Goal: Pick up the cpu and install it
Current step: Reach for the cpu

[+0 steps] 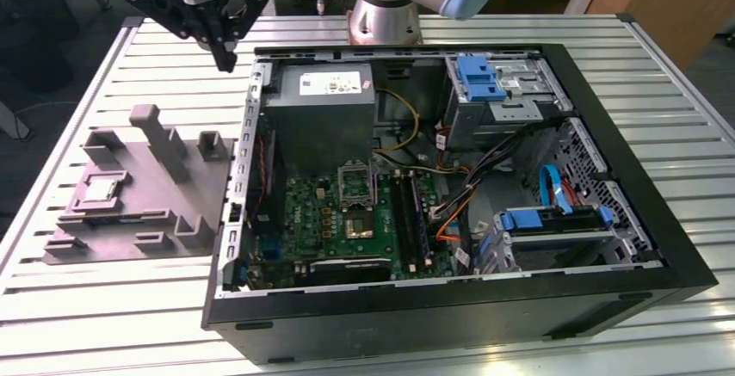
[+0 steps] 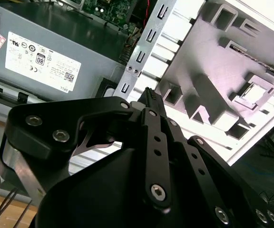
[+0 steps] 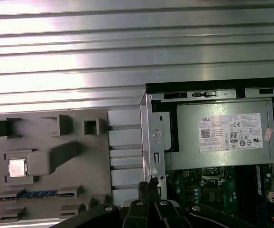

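Observation:
The cpu (image 1: 101, 188) is a small silvery square lying flat in a recess of the grey moulded tray (image 1: 138, 221), at the exterior view's left of the open computer case (image 1: 460, 307). Both wrist views show it in the same recess, cpu (image 3: 17, 167) and cpu (image 2: 254, 93). My black gripper (image 1: 226, 56) hangs high over the table by the case's far corner, well beyond the tray. Its fingers meet at their tips, holding nothing, in both wrist views: gripper (image 3: 149, 189), gripper (image 2: 150, 95). The motherboard's socket (image 1: 357, 185) lies inside the case.
The case holds a grey power supply (image 1: 325, 101), blue drive brackets (image 1: 480, 77), cables and the green motherboard (image 1: 344, 221). The tray has raised blocks (image 1: 161, 139). Everything stands on a ribbed aluminium table (image 1: 115, 307). The arm's base (image 1: 385, 15) is behind the case.

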You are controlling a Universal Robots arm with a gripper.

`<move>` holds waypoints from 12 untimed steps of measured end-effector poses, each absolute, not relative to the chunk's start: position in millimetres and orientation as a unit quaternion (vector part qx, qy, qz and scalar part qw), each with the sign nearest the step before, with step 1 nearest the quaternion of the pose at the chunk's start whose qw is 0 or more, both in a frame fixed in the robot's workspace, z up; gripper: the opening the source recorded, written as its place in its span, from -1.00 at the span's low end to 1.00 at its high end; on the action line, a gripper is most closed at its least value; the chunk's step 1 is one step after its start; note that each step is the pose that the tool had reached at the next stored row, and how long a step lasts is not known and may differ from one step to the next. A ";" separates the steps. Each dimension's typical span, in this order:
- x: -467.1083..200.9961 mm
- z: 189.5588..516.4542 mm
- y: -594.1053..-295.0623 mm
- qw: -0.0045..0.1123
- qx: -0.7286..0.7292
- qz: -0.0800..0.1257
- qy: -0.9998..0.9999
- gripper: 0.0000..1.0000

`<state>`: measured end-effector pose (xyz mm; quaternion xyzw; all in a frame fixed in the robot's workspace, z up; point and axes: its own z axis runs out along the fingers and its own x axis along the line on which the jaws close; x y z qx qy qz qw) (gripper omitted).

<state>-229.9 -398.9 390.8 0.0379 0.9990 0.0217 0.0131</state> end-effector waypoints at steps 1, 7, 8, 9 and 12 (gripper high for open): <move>-230.4 390.8 -398.9 0.013 0.038 0.022 0.999 -0.79; -233.2 390.8 -399.0 0.013 0.038 0.022 0.999 -0.79; -233.7 390.7 -398.9 0.013 0.038 0.022 0.999 -0.79; -234.2 390.7 -398.9 0.013 0.038 0.022 0.999 -0.79; -235.6 390.7 -398.9 0.013 0.038 0.022 0.999 -0.79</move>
